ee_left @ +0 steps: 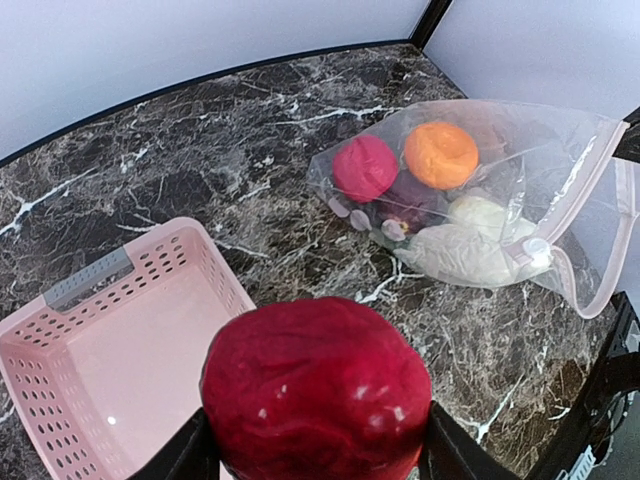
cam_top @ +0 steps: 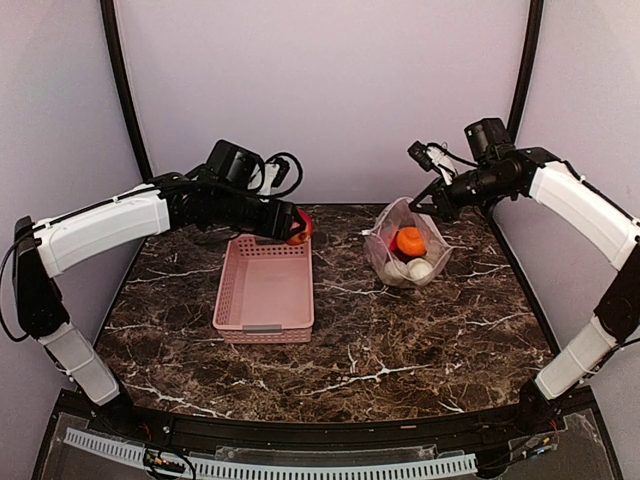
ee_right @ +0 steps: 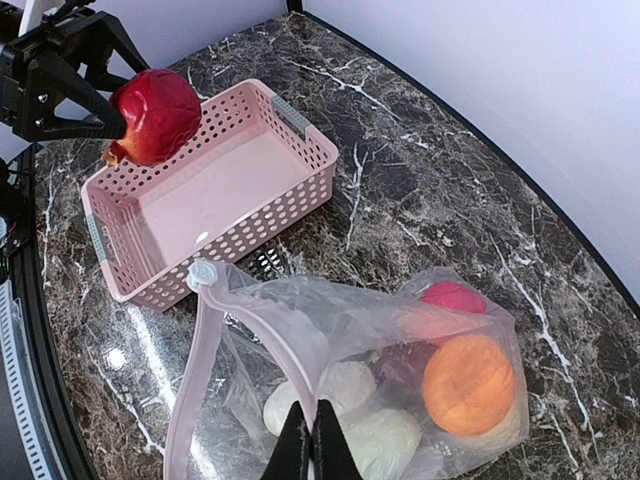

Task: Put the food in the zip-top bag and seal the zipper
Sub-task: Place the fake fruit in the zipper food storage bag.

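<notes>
Left gripper (cam_top: 287,224) was clamped around a red fruit (ee_left: 315,395), up over the far edge of the pink basket (cam_top: 265,333); right gripper (ee_right: 310,445) was pinched tight on the zip-top bag (ee_right: 300,320)'s rim, zipper (ee_right: 205,340) gaping; inside sat an orange piece (ee_right: 468,383), a pink-red one (ee_right: 452,297), white ones (ee_right: 345,385), maybe something dark purple, hard to tell through the plastic.

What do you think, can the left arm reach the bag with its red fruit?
Probably yes: only table lies between the red fruit and the bag, whose mouth the right gripper holds up.
</notes>
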